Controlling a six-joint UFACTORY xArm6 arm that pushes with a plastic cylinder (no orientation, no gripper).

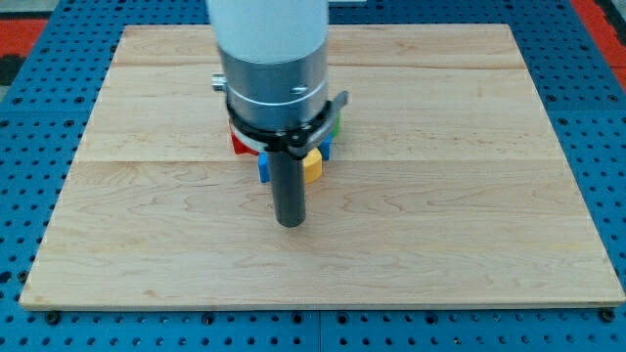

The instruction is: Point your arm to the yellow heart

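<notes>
Pale wooden board (pixel 469 147) on blue perforated pegboard bench (pixel 29 88), red strip at view's top corners. Big white-and-grey arm body hanging over board centre, hiding most of block cluster behind it.

Key relation: yellow block (pixel 313 166) (shape only partly seen, prob. the heart, can't confirm) sits just up and slightly to view's right of my tip (pixel 290 223). Near, not touching as far as can be judged. Blue block (pixel 264 167) peeks out just up-left of tip, other side of rod. Red block (pixel 241 144) further up-left, under arm's collar. Green block (pixel 335 125) w/ a sliver of blue below it, up-right, mostly hidden. Shapes of these not readable.

Tip state: plain dark rod, no jaws, nothing to open or close, holding nothing. Lower end resting on bare wood, below cluster, clear of all blocks.

Judgement: short move toward view's top, slight drift right, should bring tip to yellow block. Risk: nudging blue block alongside, since the two flank the rod closely. Long axis of yellow block not readable, too much occluded.
</notes>
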